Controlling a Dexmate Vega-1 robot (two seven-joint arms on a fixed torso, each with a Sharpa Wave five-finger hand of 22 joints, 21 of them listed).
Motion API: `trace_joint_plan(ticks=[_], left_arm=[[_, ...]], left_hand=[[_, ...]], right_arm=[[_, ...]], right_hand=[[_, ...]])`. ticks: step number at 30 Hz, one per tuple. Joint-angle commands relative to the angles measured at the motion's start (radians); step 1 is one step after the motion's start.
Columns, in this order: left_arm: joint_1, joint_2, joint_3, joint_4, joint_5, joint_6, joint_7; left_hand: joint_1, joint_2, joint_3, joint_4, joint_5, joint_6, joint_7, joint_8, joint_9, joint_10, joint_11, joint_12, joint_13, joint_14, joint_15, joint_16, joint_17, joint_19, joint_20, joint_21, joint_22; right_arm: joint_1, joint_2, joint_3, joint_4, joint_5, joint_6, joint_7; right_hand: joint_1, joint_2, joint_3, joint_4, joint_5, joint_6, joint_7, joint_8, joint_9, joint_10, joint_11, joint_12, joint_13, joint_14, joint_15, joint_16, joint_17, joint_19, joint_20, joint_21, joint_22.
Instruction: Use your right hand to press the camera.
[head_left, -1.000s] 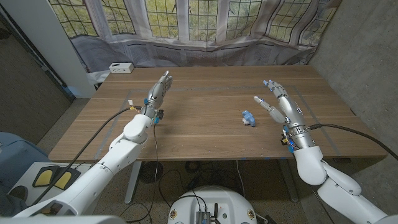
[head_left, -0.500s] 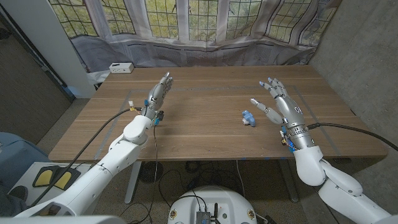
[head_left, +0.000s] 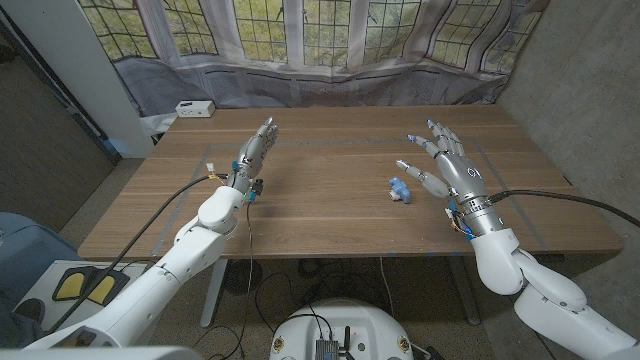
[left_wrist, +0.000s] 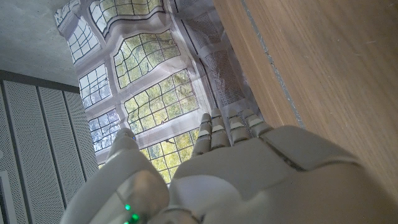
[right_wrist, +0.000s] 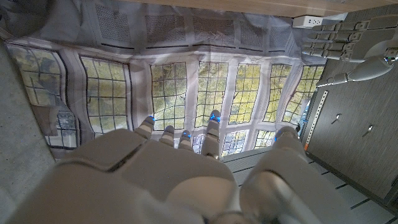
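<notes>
The camera (head_left: 400, 189) lies on the table (head_left: 330, 200) just left of the right robot hand (head_left: 445, 168), whose fingers are spread and empty.

A wooden table (head_left: 330, 215) spreads across the head view, and up at its eleven o'clock corner sits a white power strip (head_left: 194, 109). Behind the table hangs a wrinkled backdrop printed with leaded windows (head_left: 330, 40). Off at three o'clock stands a grey wall (head_left: 590, 90).
</notes>
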Motion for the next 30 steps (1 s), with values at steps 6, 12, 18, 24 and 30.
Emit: trace_joint_plan(ticks=[6,12,18,24,30], left_arm=[[-0.008,-0.005,0.01,0.002,0.007,0.01,0.001],[-0.004,-0.004,0.01,-0.005,0.009,0.016,0.008],[0.002,0.005,0.009,-0.019,0.009,0.034,0.013],[0.003,0.006,0.006,-0.023,0.01,0.027,0.013],[0.005,0.011,0.002,-0.029,0.011,0.027,0.015]], left_hand=[[0.01,0.003,0.009,0.0,-0.002,0.013,0.001,-0.001,0.002,0.006,0.003,0.0,0.004,0.004,0.001,-0.003,0.002,0.001,0.009,-0.002,0.006],[0.011,0.003,0.01,0.0,-0.002,0.013,0.001,-0.003,0.002,0.008,0.002,-0.001,0.004,0.003,0.001,-0.004,0.002,0.0,0.008,-0.003,0.006],[0.012,0.004,0.011,0.0,-0.002,0.014,0.0,-0.003,0.002,0.007,0.003,-0.003,0.005,0.005,0.001,-0.003,0.002,0.0,0.007,-0.003,0.006],[0.013,0.004,0.012,-0.001,-0.003,0.016,0.001,-0.003,0.002,0.007,0.002,-0.004,0.005,0.004,0.0,-0.004,0.002,0.0,0.007,-0.003,0.006],[0.013,0.004,0.012,-0.001,-0.003,0.016,0.002,-0.004,0.002,0.006,-0.002,-0.005,0.005,0.001,0.001,-0.005,0.002,-0.003,0.007,-0.004,0.006]], right_arm=[[0.013,-0.091,-0.022,-0.081,-0.047,-0.121,0.073],[0.03,-0.112,-0.036,-0.093,-0.062,-0.156,0.105],[0.053,-0.131,-0.061,-0.101,-0.088,-0.191,0.135],[0.08,-0.143,-0.093,-0.11,-0.119,-0.24,0.171],[0.106,-0.154,-0.12,-0.122,-0.125,-0.276,0.214]], right_hand=[[-0.015,0.015,0.0,0.013,-0.001,0.035,-0.013,0.003,0.003,-0.103,-0.008,-0.003,0.005,-0.233,-0.01,-0.001,0.007,-0.126,-0.017,0.008,0.005],[-0.028,0.016,-0.003,0.019,-0.001,0.05,-0.011,0.004,0.003,-0.127,-0.005,0.003,0.005,-0.258,-0.01,0.003,0.009,-0.188,-0.032,0.004,0.006],[-0.036,0.016,-0.006,0.023,-0.001,0.031,-0.016,-0.005,0.004,-0.141,-0.003,0.005,0.006,-0.267,-0.011,0.006,0.011,-0.203,-0.05,0.009,0.006],[-0.041,0.016,-0.007,0.026,-0.001,0.026,-0.017,-0.007,0.004,-0.146,-0.002,0.006,0.006,-0.27,-0.011,0.008,0.012,-0.214,-0.054,0.009,0.006],[-0.045,0.016,-0.008,0.027,-0.001,0.03,-0.018,-0.006,0.004,-0.146,-0.002,0.009,0.005,-0.27,-0.008,0.011,0.013,-0.219,-0.053,0.012,0.006]])
